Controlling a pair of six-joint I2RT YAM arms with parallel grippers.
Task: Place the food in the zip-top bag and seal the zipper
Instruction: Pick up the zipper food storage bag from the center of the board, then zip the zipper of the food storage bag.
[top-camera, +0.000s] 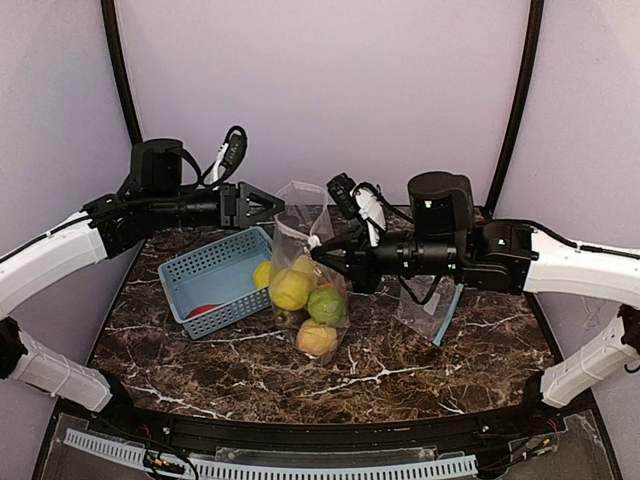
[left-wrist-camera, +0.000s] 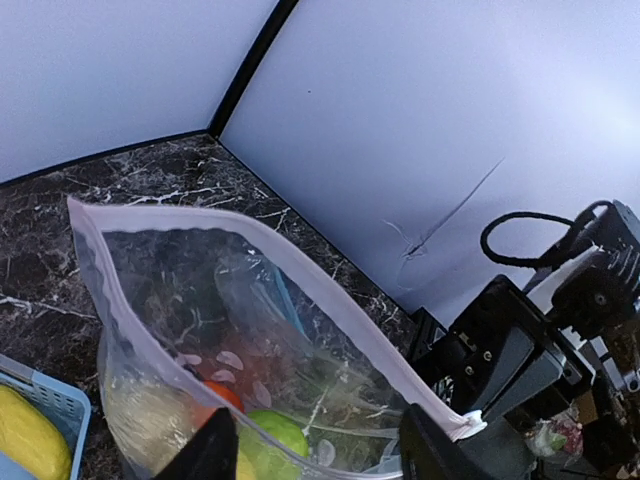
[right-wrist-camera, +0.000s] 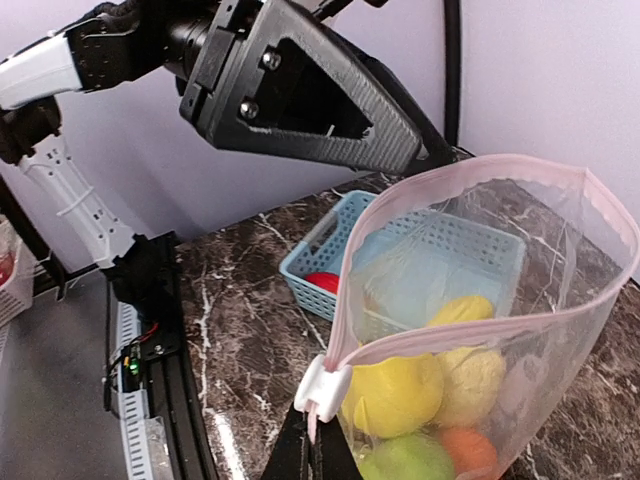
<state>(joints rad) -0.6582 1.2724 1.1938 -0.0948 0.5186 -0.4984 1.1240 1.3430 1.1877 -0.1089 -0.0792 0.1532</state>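
The bag (top-camera: 298, 215) stands upright mid-table, mouth up, and I count five pieces of food (top-camera: 291, 289) inside (one lemon (top-camera: 262, 273) and one red piece (top-camera: 203, 310) lie in the basket (top-camera: 215, 262) beside it), my right gripper (top-camera: 322, 252) held level and pinched on its slider corner, my left gripper (top-camera: 275, 206) level at the rim, parted, empty.

At table (top-camera: 420, 370) centre: zip-top bag (top-camera: 300, 230) upright, food (top-camera: 292, 288) piled inside. Just left of bag: basket (top-camera: 215, 272), loose piece (top-camera: 203, 310) in its near corner. Right of bag: second bag (top-camera: 432, 312) flat on table. Above basket's far corner: left gripper (top-camera: 278, 207). At bag's right rim: right gripper (top-camera: 318, 252)
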